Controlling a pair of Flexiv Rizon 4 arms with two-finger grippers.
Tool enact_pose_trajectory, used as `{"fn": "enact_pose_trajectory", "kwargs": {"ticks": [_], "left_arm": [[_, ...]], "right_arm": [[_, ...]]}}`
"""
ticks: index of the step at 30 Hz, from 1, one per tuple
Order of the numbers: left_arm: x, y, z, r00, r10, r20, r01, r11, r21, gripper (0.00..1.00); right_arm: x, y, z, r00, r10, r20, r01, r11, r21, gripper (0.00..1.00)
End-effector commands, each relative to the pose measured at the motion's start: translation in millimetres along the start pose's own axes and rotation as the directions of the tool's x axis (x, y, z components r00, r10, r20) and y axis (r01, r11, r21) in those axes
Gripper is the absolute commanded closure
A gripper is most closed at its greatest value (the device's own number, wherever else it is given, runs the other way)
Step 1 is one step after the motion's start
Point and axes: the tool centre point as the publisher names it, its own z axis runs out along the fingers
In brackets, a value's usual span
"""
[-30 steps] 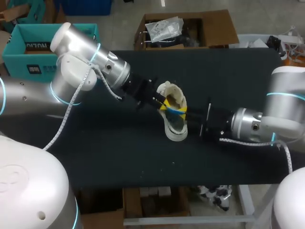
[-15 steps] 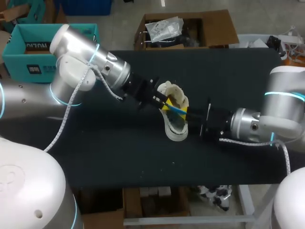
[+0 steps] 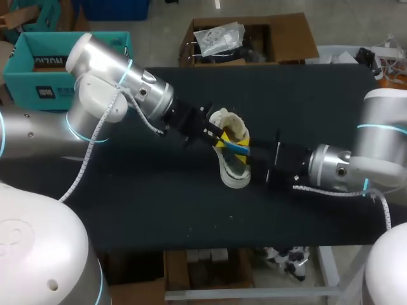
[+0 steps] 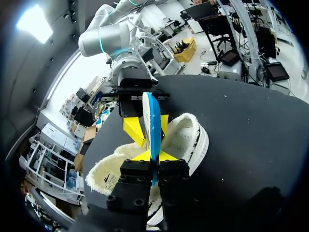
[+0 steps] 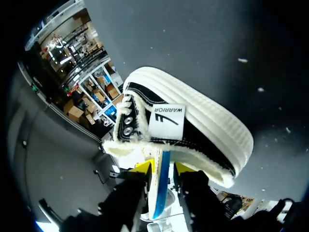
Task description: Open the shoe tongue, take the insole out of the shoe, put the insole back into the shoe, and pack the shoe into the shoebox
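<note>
The white shoe point(image 3: 233, 166) is found near the middle of the black table point(image 3: 159, 210), between the two arms. The blue insole point(image 4: 153, 116) is held on edge at the shoe's opening. It is clamped between the yellow tips of the left gripper point(image 4: 155, 155) at one end, and the right gripper point(image 5: 163, 166) is closing around it from the opposite side

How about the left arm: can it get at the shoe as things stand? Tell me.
Probably not yet. The left gripper is shut on the blue insole, which the right gripper is also closing on, on edge at the shoe. The shoe lies right by it, but that gripper is occupied.
</note>
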Motion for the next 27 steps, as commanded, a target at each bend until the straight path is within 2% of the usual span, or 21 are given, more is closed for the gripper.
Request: {"fn": "enact_pose_trajectory", "kwargs": {"ticks": [1,2,3,4,15,20,22,23,25,27], "left_arm": [[2.3,0.4,0,1.000,-0.002,0.010,0.002,1.000,-0.001,1.00],[2.5,0.6,0,1.000,-0.003,0.010,0.003,1.000,-0.001,1.00],[2.6,1.0,1,1.000,-0.004,0.010,0.004,1.000,-0.002,1.00],[2.6,1.3,1,1.000,-0.004,0.010,0.004,1.000,-0.004,1.00],[2.5,17.0,8,0.999,-0.028,0.020,0.029,0.999,-0.033,1.00],[2.2,15.7,6,0.999,-0.030,0.022,0.031,0.999,-0.030,1.00],[2.3,11.6,3,1.000,-0.018,0.020,0.019,1.000,-0.024,0.71],[2.6,9.5,2,1.000,-0.012,0.020,0.012,1.000,-0.023,0.63],[2.5,5.9,0,1.000,-0.003,0.023,0.003,1.000,-0.017,0.58],[1.8,1.9,0,1.000,0.009,0.023,-0.009,1.000,-0.007,0.60]], "right_arm": [[0,-3,-3,1.000,-0.002,0.009,0.002,1.000,0.007,0.79],[0,-3,-3,1.000,-0.002,0.010,0.002,1.000,0.009,0.82],[0,-3,-2,1.000,0.000,0.011,0.000,1.000,0.012,0.94],[-1,-2,-1,1.000,0.000,0.012,0.000,1.000,0.014,1.00],[-5,18,14,1.000,-0.009,0.027,0.009,1.000,0.002,1.00],[-7,23,17,0.999,-0.008,0.037,0.009,1.000,-0.020,1.00],[-7,24,15,0.999,-0.007,0.037,0.008,1.000,-0.024,1.00],[-7,25,14,0.999,-0.006,0.037,0.007,0.999,-0.031,1.00],[-7,25,11,0.999,-0.004,0.035,0.005,0.999,-0.035,1.00],[-7,26,10,0.999,-0.001,0.033,0.002,0.999,-0.040,1.00]]}}
